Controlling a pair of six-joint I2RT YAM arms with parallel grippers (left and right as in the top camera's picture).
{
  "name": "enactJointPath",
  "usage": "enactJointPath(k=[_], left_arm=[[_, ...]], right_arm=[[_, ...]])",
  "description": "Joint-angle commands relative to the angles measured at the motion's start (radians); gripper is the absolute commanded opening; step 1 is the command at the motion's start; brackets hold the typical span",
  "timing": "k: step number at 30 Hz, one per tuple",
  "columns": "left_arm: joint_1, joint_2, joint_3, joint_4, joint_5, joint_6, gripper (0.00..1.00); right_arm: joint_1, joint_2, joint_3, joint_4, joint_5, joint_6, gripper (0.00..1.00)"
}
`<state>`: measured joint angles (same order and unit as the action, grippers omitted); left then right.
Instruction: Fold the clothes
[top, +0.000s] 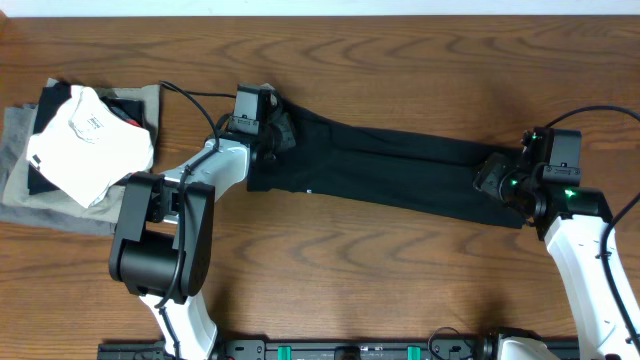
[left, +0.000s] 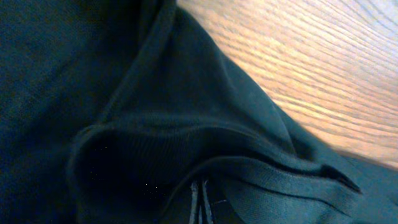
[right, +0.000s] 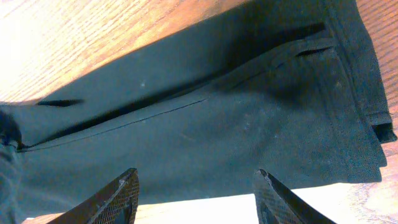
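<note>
Black-and-white left arm (top: 165, 235): base at the near table edge; the black link stands up, and the white forearm slopes up and to the right to the wrist.
Left gripper (top: 272, 135): on the shirt's left end. Closed; in the wrist view a pinched fold of cloth rises toward the camera, so it is clamped on the shirt.
Shirt (top: 390, 165): black, folded into a long narrow band, flat on the table. It runs from the left gripper to the right gripper, slanting a little toward the near edge on the right. A seam and hem show in the right wrist view.
Right gripper (right: 196, 199): at the shirt's right end, pointing left. Fingers (right: 121, 196) stand apart over the band's edge; cannot tell whether they touch the cloth.
Right arm (top: 585, 270): the white link comes up from the near right corner and leans left to the wrist, where green lights are on.
Pile: at the far left, a white garment (top: 90, 140) folded on top of a grey garment (top: 20, 195), with dark cloth between. It is apart from the shirt.
Table (top: 400, 60): brown wood with strong grain.
Rail (top: 350, 350): black with green clips, along the near edge.
</note>
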<state>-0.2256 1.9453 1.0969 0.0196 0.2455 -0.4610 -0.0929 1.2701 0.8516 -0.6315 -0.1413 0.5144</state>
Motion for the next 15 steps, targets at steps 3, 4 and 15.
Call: enactJointPath(k=[3,4,15], left_arm=[[0.000,0.017,0.011,0.047,-0.114,0.124,0.06],[0.000,0.017,0.010,0.063,-0.122,0.141,0.07],[0.002,0.004,0.011,0.145,-0.135,0.192,0.23]], right_arm=[[0.008,0.009,0.003,-0.009,0.011,-0.015,0.58],[0.008,0.009,0.003,-0.011,0.011,-0.015,0.58],[0.008,0.010,0.003,-0.021,0.011,-0.015,0.58]])
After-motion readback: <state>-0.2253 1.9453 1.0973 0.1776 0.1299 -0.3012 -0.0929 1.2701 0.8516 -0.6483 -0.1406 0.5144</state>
